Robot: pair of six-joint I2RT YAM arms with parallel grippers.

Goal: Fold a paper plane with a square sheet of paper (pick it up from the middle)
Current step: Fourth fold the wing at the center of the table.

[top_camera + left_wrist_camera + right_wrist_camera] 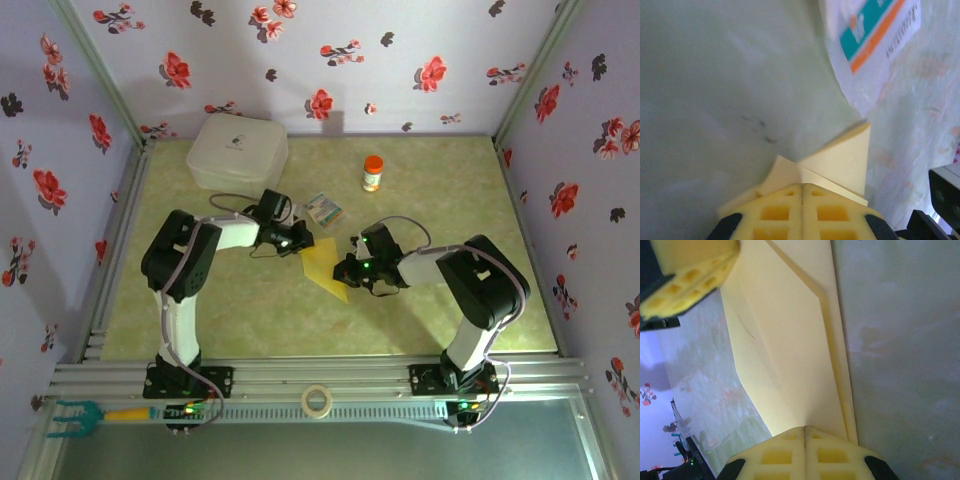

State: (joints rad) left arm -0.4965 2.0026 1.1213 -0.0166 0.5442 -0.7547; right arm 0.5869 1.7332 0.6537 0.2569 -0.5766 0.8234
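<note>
The square sheet of paper (322, 263) is yellow and folded into a layered, pointed shape with long creases, a paper plane form, held just above the mat at mid-table. My left gripper (302, 243) is shut on its upper left end. In the left wrist view the pads (785, 212) meet on a folded corner of the paper (842, 160). My right gripper (351, 268) is shut on the lower right end. In the right wrist view the paper (790, 340) fans out from its closed tips (805, 428), and the left gripper's fingers (687, 275) show at the top left.
A white lidded box (238, 150) sits at the back left and an orange-capped bottle (372, 173) at the back centre. A small printed packet (324, 210) (875, 45) lies just behind the paper. A tape roll (317, 400) and a teal-headed tool (80, 415) rest on the front rail.
</note>
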